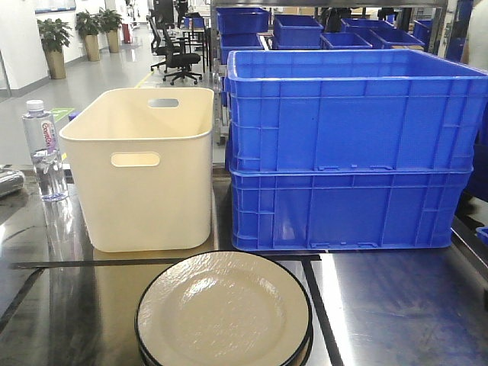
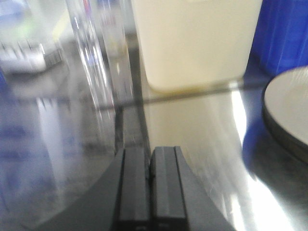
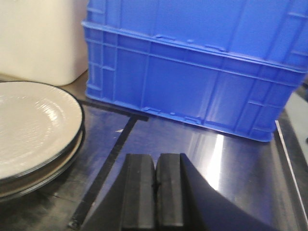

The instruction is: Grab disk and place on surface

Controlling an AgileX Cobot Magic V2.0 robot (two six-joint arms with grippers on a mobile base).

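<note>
Two cream disks with black rims are stacked; the top disk (image 1: 223, 309) lies at the front centre of the shiny steel surface (image 1: 396, 305). In the right wrist view the disk stack (image 3: 33, 125) is to the left of my right gripper (image 3: 157, 166), which hangs shut and empty over the bare surface (image 3: 226, 159). My left gripper (image 2: 149, 159) is also shut with nothing in it. From it, the disk (image 2: 288, 106) shows at the right edge, and the surface (image 2: 192, 125) lies ahead. This view is blurred. Neither gripper shows in the front view.
A cream plastic bin (image 1: 145, 168) stands behind the disks on the left. Two stacked blue crates (image 1: 347, 152) stand behind on the right. A clear water bottle (image 1: 42, 149) stands at the far left. Dark seam lines (image 1: 320, 305) cross the tabletop.
</note>
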